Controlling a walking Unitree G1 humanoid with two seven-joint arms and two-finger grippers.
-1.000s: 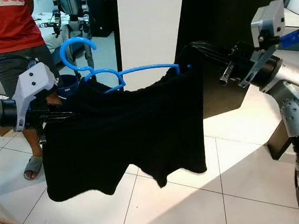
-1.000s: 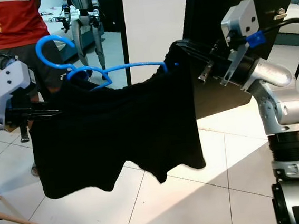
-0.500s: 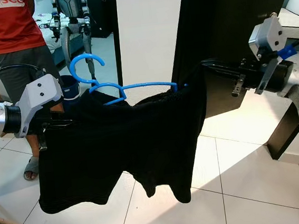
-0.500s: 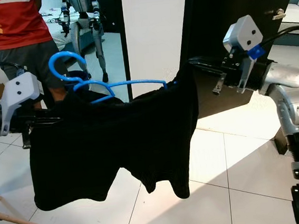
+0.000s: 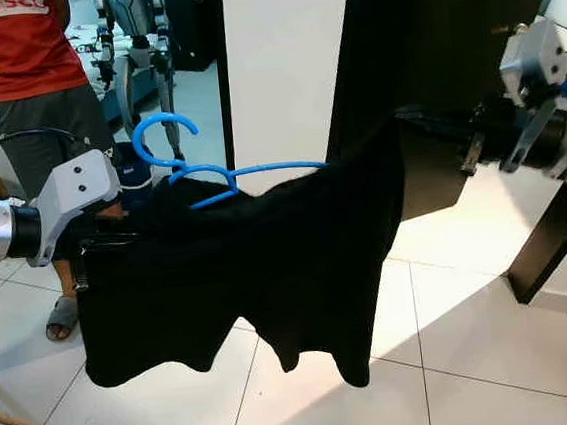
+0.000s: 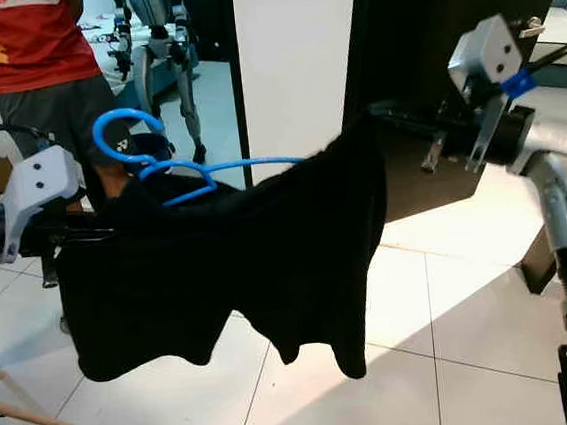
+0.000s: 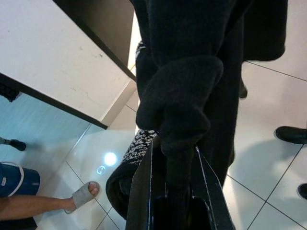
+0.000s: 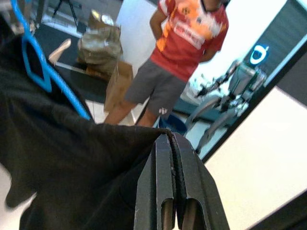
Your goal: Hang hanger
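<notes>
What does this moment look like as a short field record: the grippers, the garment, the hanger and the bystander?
left gripper: shut on the black shorts' waistband, at the robot's left
right gripper: shut on the other end of the waistband
black shorts: stretched between both grippers, legs hanging above the tiled floor
blue hanger: resting along the top of the waistband, hook up, on no rail
person: standing behind the left arm, red shirt, grey shorts

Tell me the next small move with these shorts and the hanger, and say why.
Probably draw the right gripper slightly inward and down to level the waistband. The left gripper and right gripper each pinch an end of the black shorts, but the blue hanger sits tilted, its right end buried in cloth while its hook leans left, not yet on any rail.
</notes>
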